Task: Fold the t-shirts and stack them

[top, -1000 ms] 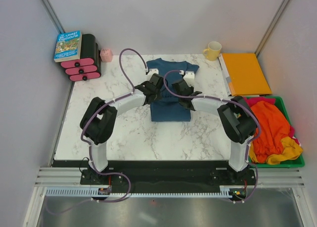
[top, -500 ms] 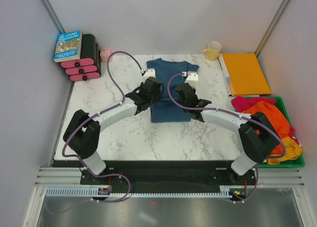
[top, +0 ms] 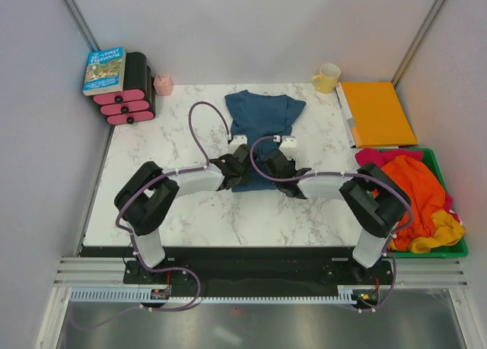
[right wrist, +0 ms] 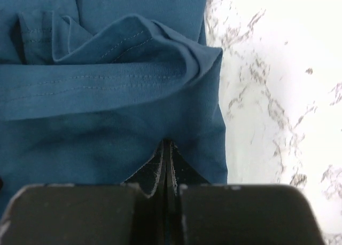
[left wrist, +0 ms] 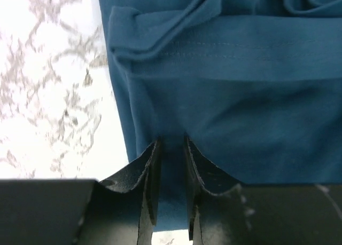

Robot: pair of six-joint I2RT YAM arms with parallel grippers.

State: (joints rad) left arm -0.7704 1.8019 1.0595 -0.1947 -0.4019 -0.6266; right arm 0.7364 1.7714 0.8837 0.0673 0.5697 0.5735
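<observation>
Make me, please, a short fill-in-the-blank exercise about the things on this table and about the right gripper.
1. The t-shirt lying on the table is ____ in colour.
2. The other shirts are heaped in a bin whose colour is ____.
3. The mug at the far edge of the table is ____ in colour.
4. The right gripper is ____ on the near edge of the t-shirt.

Missing words: blue; green; yellow; shut.

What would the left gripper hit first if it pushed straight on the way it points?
The blue shirt: the left gripper sits on its near edge. Straight ahead it would likely meet the bunched fold across the shirt, though its height is unclear.
</observation>
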